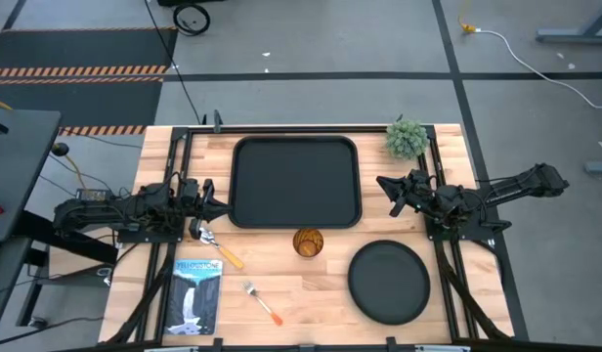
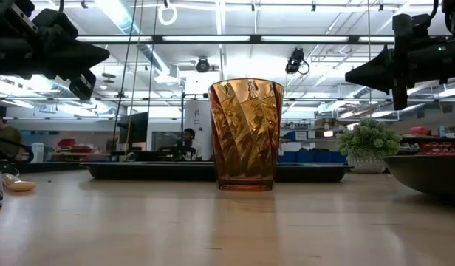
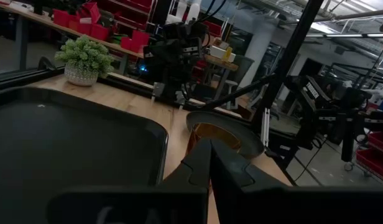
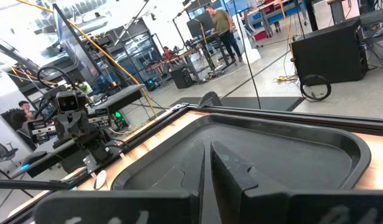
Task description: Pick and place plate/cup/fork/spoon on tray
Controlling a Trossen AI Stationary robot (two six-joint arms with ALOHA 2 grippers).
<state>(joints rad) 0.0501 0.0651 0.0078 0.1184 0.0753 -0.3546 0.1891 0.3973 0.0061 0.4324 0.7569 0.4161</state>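
The black rectangular tray point(image 1: 296, 181) lies at the table's far middle and also shows in the right wrist view point(image 4: 272, 149). The amber cup point(image 1: 308, 242) stands upright just near of the tray, and is large in the low view point(image 2: 246, 133). The round black plate point(image 1: 388, 282) lies near right. The spoon point(image 1: 218, 246) lies left of the cup. The fork point(image 1: 264, 303) lies nearer the front edge. My left gripper point(image 1: 218, 207) hovers shut and empty off the tray's left edge. My right gripper point(image 1: 384, 184) hovers shut and empty off the tray's right edge.
A small potted plant point(image 1: 407, 138) stands at the far right corner by the tray. A blue booklet point(image 1: 196, 295) lies near left. Dark frame rails run along both sides of the table. Bare wood shows between the fork and the plate.
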